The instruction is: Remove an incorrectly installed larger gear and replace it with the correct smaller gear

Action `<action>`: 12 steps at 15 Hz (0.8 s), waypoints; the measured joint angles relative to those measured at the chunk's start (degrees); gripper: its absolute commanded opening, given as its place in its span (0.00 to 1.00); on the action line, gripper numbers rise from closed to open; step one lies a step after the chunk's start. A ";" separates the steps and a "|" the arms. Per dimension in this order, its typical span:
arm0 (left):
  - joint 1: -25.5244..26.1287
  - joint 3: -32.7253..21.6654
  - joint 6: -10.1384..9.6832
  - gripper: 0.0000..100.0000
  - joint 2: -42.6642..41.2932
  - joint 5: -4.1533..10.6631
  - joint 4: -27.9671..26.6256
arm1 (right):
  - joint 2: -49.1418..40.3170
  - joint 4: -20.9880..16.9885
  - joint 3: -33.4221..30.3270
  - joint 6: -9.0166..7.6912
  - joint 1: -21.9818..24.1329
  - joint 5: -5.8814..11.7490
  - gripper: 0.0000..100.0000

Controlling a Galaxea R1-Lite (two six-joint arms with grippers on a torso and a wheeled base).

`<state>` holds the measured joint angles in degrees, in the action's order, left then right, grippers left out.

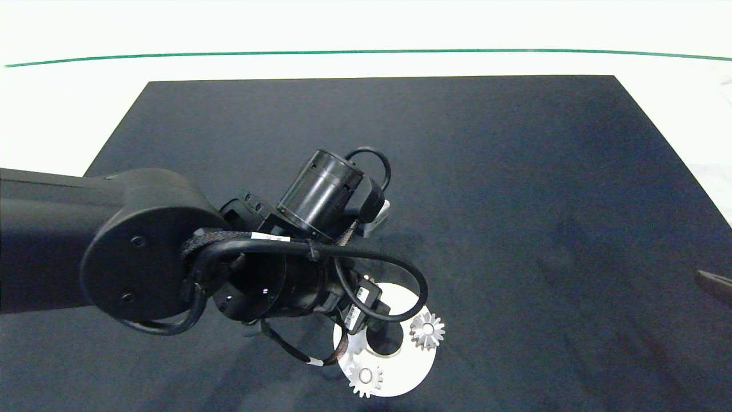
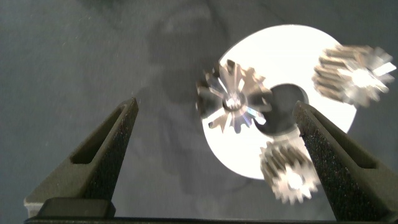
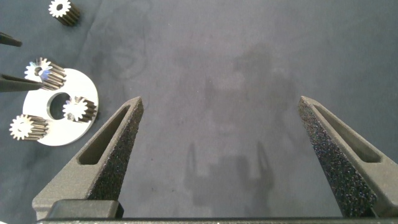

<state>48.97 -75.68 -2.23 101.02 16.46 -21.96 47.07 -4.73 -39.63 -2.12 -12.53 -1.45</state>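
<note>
A white round plate (image 2: 292, 53) lies on the black mat and carries three silver gears. The larger gear (image 2: 234, 98), with long pointed teeth, stands at the plate's edge beside the centre hole. My left gripper (image 2: 216, 107) hangs open above it, one finger on either side and nothing held. In the head view the left arm (image 1: 320, 200) hides that gear, and two other gears (image 1: 427, 331) (image 1: 365, 376) show on the plate (image 1: 400, 375). The smaller gear (image 3: 62, 9) lies loose on the mat away from the plate (image 3: 87, 87). My right gripper (image 3: 221, 99) is open over bare mat.
The black mat (image 1: 514, 171) covers most of the white table (image 1: 68, 114). A tip of the right gripper (image 1: 715, 283) shows at the head view's right edge. The left arm's cables (image 1: 400, 269) loop over the plate.
</note>
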 measured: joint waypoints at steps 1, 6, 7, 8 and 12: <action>0.22 -0.26 -0.02 1.00 0.66 0.02 -0.01 | 0.01 0.00 0.05 0.01 0.00 -0.02 1.00; 0.34 -0.59 -0.02 1.00 2.41 0.05 0.02 | 0.12 0.05 0.11 0.04 -0.02 -0.02 1.00; 0.34 -0.59 -0.09 0.99 2.69 0.11 0.02 | 0.17 0.05 0.11 0.04 -0.02 -0.02 1.00; 0.45 -0.54 -0.13 0.98 3.02 0.16 0.07 | 0.22 0.07 0.11 0.04 -0.02 0.00 1.00; 1.35 -1.50 -0.55 0.90 3.89 0.21 0.21 | 0.50 0.29 0.27 0.04 0.00 0.00 1.00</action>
<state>50.32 -77.18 -2.78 104.91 16.66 -21.75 47.57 -4.44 -39.36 -2.08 -12.53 -1.45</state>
